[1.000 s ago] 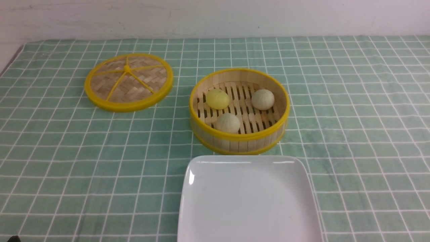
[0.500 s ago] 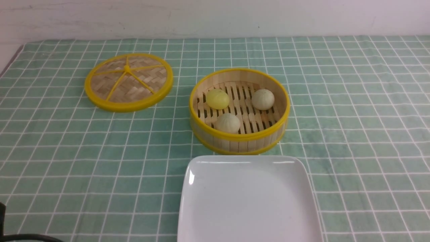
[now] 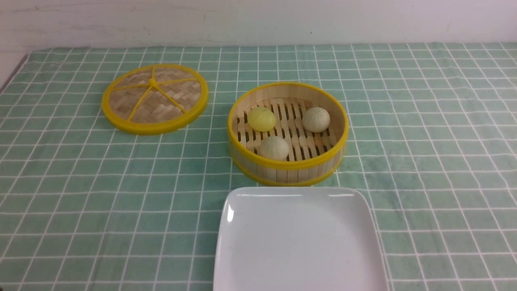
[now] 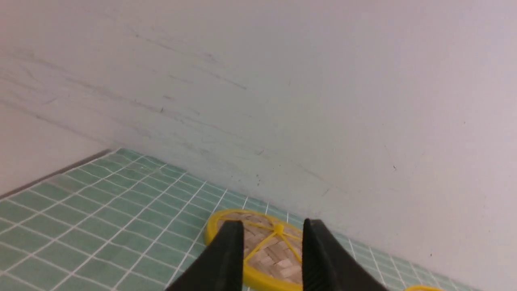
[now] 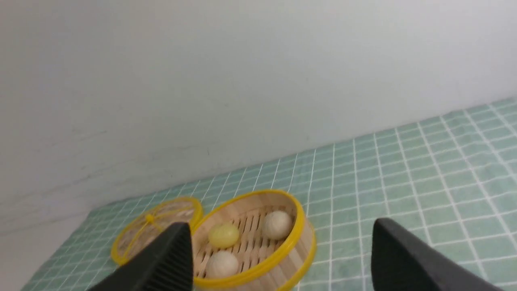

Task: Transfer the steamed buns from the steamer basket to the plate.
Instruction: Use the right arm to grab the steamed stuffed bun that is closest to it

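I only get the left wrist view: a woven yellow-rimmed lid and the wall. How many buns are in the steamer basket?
Observer: Three small round steamed buns lie in the round bamboo steamer basket: the yellow bun and two pale ones.
Operator: Anything on the plate?
Observer: No. The large white square plate is bare, and it lies just on the robot's side of the basket.
Operator: And the right hand?
Observer: The right hand is open, holds nothing and points towards the basket.
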Robot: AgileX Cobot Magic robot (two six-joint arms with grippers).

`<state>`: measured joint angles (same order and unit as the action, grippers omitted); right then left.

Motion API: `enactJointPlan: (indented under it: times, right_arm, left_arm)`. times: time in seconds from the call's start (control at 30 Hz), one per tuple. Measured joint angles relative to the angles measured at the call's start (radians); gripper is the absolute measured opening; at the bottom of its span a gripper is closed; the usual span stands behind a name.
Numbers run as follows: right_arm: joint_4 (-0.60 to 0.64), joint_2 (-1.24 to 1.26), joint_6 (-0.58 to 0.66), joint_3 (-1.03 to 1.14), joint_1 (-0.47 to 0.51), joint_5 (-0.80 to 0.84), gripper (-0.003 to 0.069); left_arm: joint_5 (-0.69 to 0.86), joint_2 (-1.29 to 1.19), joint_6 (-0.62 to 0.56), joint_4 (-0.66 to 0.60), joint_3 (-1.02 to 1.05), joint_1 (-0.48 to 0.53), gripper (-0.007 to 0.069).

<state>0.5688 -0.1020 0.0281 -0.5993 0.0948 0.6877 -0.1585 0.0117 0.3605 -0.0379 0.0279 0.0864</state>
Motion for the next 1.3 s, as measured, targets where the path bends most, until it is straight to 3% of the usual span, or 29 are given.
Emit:
enactJointPlan:
  times: [0.13,0.2,0.27,0.43,0.7,0.83,1.0,1.1,1.13,1.2,1.3]
  right_arm:
    - [0.076,-0.099,0.130,-0.019,0.000,0.065,0.0568]
    - [0.113,-0.233,0.291,-0.093,0.000,0.140,0.0568]
    - [0.126,-0.324,0.357,-0.154,0.000,0.169,0.0568]
    - [0.135,-0.578,0.410,-0.364,0.000,0.222,0.0568]
    - [0.138,-1.015,0.576,-0.711,0.000,0.421,0.0568]
    - [0.141,-1.227,0.685,-0.892,0.000,0.515,0.0568]
    - [0.156,-1.355,0.782,-1.021,0.000,0.521,0.0568]
    - [0.183,-1.402,0.838,-1.078,0.000,0.518,0.0568]
    - [0.185,-1.407,0.840,-1.081,-0.001,0.518,0.0568]
    - [0.185,-1.433,0.840,-1.105,-0.014,0.521,0.0568]
    - [0.164,-1.458,0.821,-1.117,-0.037,0.525,0.0568]
  left_arm:
    - [0.010,0.000,0.054,-0.050,0.000,0.000,0.0240]
    - [0.047,0.000,0.134,-0.088,0.000,0.000,0.0240]
    - [0.084,0.000,0.171,-0.090,0.000,0.000,0.0240]
    - [0.223,0.000,0.241,-0.091,-0.021,0.000,0.0240]
    - [0.369,-0.004,0.145,-0.091,-0.246,0.000,0.0240]
    - [0.485,-0.104,0.031,-0.129,-0.368,0.000,0.0240]
    - [0.538,-0.246,-0.207,-0.252,-0.478,0.000,0.0240]
    - [0.613,-0.383,-0.444,-0.418,-0.568,0.000,0.0240]
    - [0.627,-0.392,-0.459,-0.429,-0.573,0.000,0.0240]
    - [0.727,-0.516,-0.677,-0.583,-0.642,0.000,0.0240]
    - [0.792,-0.593,-0.820,-0.689,-0.678,0.000,0.0240]
